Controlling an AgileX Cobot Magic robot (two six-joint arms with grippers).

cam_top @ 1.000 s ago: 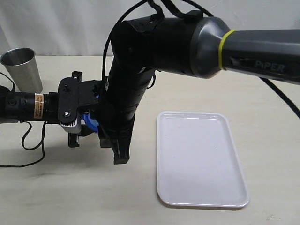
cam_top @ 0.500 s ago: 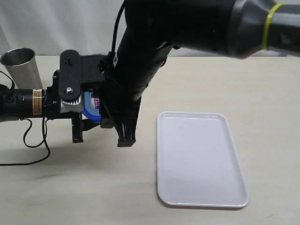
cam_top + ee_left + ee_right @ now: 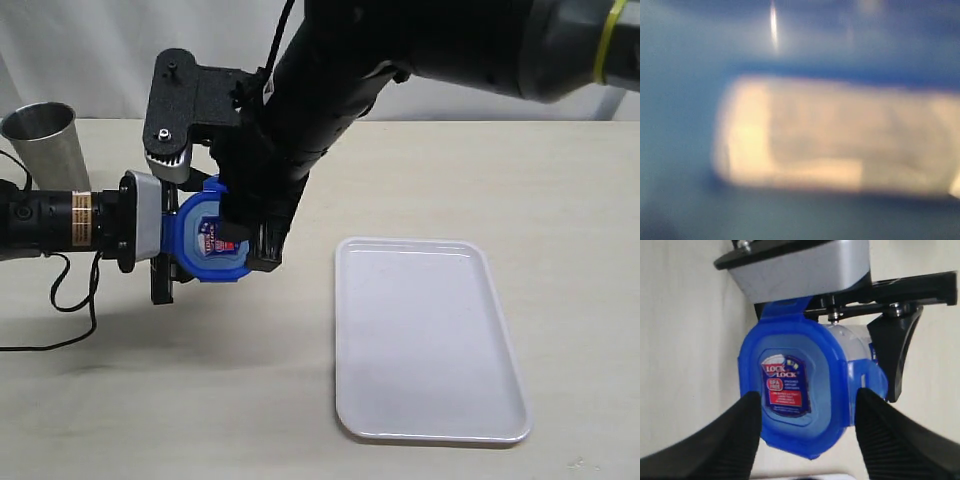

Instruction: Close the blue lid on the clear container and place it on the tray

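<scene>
Grips the clear container (image 3: 856,345) sideways in the left gripper (image 3: 185,250), blue lid (image 3: 212,240) on its mouth, at ten o'clock from the tray (image 3: 430,340). Spreads right gripper (image 3: 808,396) wide astride the lid, holding nothing.

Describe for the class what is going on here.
The left gripper holds the clear container on its side above the table, with the blue lid on its mouth. The right gripper is at the lid with its fingers open, one on each side of it. The tray lies on the table to the right in the exterior view, and the container is not yet on it.
</scene>
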